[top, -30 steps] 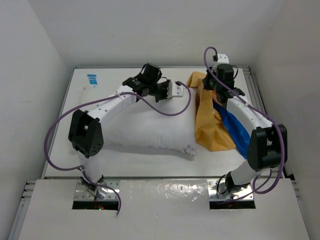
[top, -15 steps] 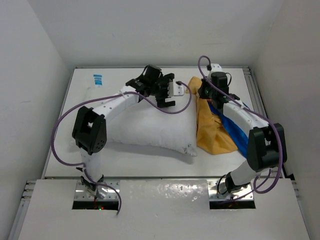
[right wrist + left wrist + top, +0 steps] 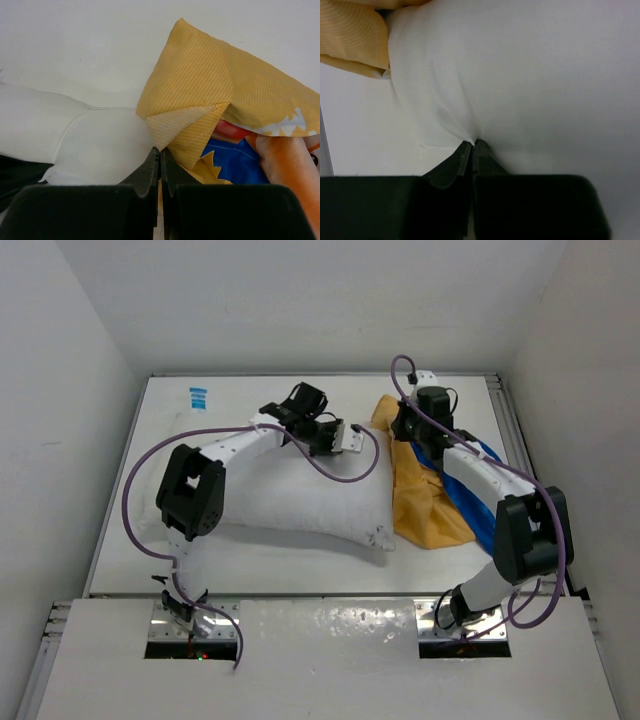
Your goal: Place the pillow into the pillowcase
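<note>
White table (image 3: 250,570) fills the floor of the walled cell, and the biggest thing on it is the pillow (image 3: 300,500) – plump, plain white, lying flat across the left and centre, long side running left to right. Just beside its right end sits the pillowcase (image 3: 425,500), a crumpled heap with the orange-yellow side up and a strip of blue showing along its right edge. In the right wrist view the orange cloth is touching the pillow's far-right corner. Pillow is fully outside the case, no part tucked in. Left arm (image 3: 190,490) bends up from its base and reaches over the pillow to the far-right edge, purple cable (image 3: 340,472) looping down across the white fabric. Right arm (image 3: 500,480) reaches across the case to its far-left corner. Left gripper (image 3: 472,145): jaws together w/ a small pinch of pillow fabric caught between the tips – creases fan out from that spot. Right gripper (image 3: 160,150): jaws pressed together too, tips meeting right at a folded orange hem of the case, gripping it as far as the wrist cam shows. Smallest bit: a blue-and-white tag (image 3: 198,397) at the far-left corner, next to the pillow's edge.
</note>
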